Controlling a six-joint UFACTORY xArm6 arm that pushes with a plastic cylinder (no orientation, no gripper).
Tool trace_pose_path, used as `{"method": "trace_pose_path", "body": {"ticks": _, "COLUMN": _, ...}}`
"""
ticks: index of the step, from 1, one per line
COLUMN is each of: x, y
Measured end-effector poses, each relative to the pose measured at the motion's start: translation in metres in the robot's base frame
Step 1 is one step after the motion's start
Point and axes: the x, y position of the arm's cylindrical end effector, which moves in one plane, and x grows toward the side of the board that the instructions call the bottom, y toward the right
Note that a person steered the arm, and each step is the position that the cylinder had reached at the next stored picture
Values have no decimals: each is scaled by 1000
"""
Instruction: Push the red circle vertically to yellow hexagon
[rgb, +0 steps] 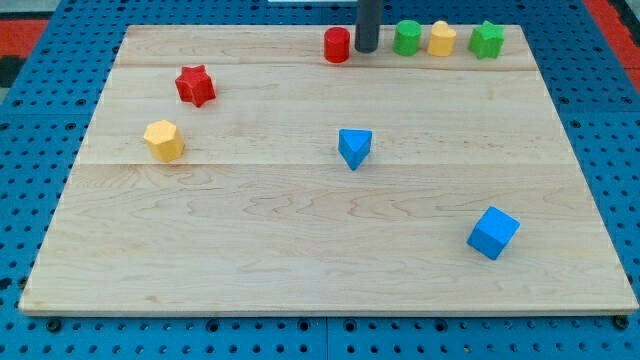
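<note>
The red circle (337, 45) stands near the board's top edge, a little right of centre. My tip (367, 49) is just to its right, close to or touching it. The yellow hexagon (163, 139) lies at the view's left, well below and left of the red circle. My gripper's body is out of view; the dark rod comes down from the view's top.
A red star (196, 85) lies above the yellow hexagon. A green circle (407, 38), a yellow block (442, 39) and a green star (487, 40) line the top right. A blue triangle (354, 147) sits mid-board; a blue cube (493, 232) at lower right.
</note>
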Motion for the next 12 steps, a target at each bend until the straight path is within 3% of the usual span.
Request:
{"method": "trace_pose_path", "body": {"ticks": 1, "x": -22, "y": -3}}
{"method": "trace_pose_path", "body": {"ticks": 2, "x": 22, "y": -84}}
{"method": "trace_pose_path", "body": {"ticks": 3, "x": 80, "y": -88}}
{"method": "trace_pose_path", "body": {"ticks": 4, "x": 112, "y": -86}}
{"method": "trace_pose_path", "body": {"ticks": 5, "x": 104, "y": -60}}
{"method": "trace_pose_path", "body": {"ticks": 6, "x": 164, "y": -79}}
{"method": "trace_pose_path", "body": {"ticks": 7, "x": 184, "y": -101}}
{"method": "trace_pose_path", "body": {"ticks": 8, "x": 158, "y": -82}}
{"method": "trace_pose_path", "body": {"ticks": 10, "x": 235, "y": -136}}
{"method": "trace_pose_path", "body": {"ticks": 11, "x": 241, "y": -125}}
{"method": "trace_pose_path", "body": {"ticks": 12, "x": 219, "y": -128}}
